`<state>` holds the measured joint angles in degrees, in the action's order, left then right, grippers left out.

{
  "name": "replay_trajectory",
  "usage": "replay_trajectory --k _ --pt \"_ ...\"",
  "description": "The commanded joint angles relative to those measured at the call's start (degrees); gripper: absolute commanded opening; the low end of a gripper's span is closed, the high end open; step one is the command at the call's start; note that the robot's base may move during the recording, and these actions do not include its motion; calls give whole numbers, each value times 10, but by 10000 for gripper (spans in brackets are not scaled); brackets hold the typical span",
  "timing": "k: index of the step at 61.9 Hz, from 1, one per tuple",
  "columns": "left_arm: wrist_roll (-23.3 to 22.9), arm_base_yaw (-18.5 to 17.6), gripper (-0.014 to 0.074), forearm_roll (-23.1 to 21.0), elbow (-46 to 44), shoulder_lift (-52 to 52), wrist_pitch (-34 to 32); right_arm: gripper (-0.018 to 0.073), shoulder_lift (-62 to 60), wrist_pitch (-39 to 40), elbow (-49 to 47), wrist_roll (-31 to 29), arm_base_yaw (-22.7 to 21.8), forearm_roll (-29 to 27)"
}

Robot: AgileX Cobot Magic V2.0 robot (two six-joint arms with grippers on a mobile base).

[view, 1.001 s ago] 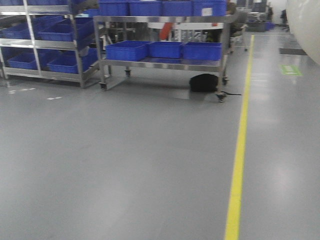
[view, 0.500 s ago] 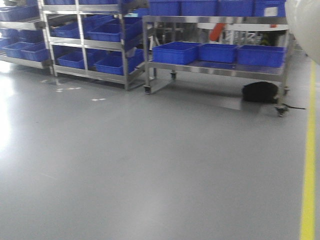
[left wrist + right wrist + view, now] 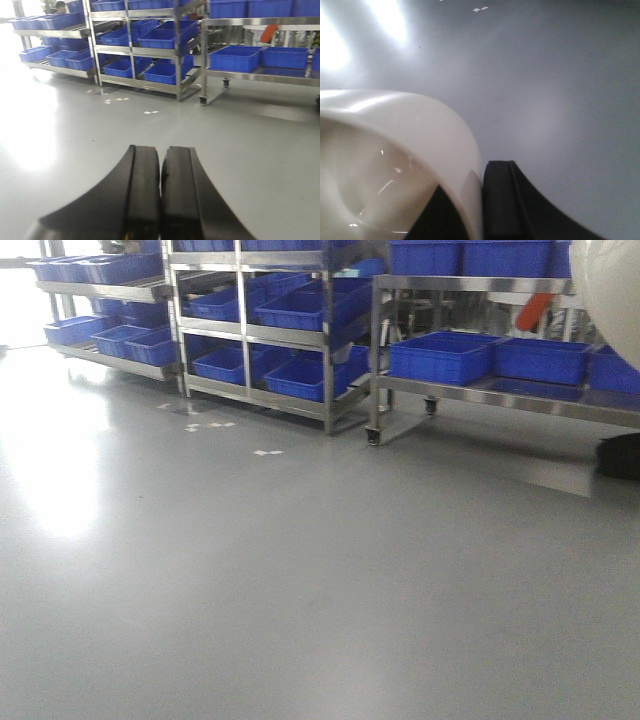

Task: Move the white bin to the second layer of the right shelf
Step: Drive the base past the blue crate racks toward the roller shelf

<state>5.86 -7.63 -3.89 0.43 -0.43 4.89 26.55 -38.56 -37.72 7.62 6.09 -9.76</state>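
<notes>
The white bin (image 3: 395,125) fills the lower left of the right wrist view, glossy and cream, hanging above the grey floor. My right gripper (image 3: 479,172) is shut on the bin's wall, with one black finger (image 3: 502,200) outside and the other inside. In the front view, only a curved edge of the white bin (image 3: 615,290) shows at the top right corner. My left gripper (image 3: 161,148) is shut with nothing between its pads, held over the floor. No rack level here can be picked out as the right shelf second layer.
Steel racks (image 3: 250,335) loaded with blue crates (image 3: 300,310) line the far side. A wheeled steel cart (image 3: 480,390) with more crates stands at the right, and a black bag (image 3: 622,455) lies beside it. Paper scraps (image 3: 265,451) lie on the floor. A person (image 3: 61,6) is far left.
The front view has swung left: racks and cart slid to the right, the yellow floor line left the frame, and more racks came in at the left. The bin stays at the top right.
</notes>
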Motion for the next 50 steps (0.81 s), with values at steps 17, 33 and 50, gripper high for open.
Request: replay_trajectory --k 17,33,50 --pt "-1 -2 85 -3 21 -8 -49 49 2 51 -19 -2 -2 -7" --pt "-1 -2 85 -3 21 -8 -49 49 2 51 -19 -2 -2 -7" --pt "-1 -2 85 -3 21 -8 -49 49 2 52 -19 -2 -2 -7"
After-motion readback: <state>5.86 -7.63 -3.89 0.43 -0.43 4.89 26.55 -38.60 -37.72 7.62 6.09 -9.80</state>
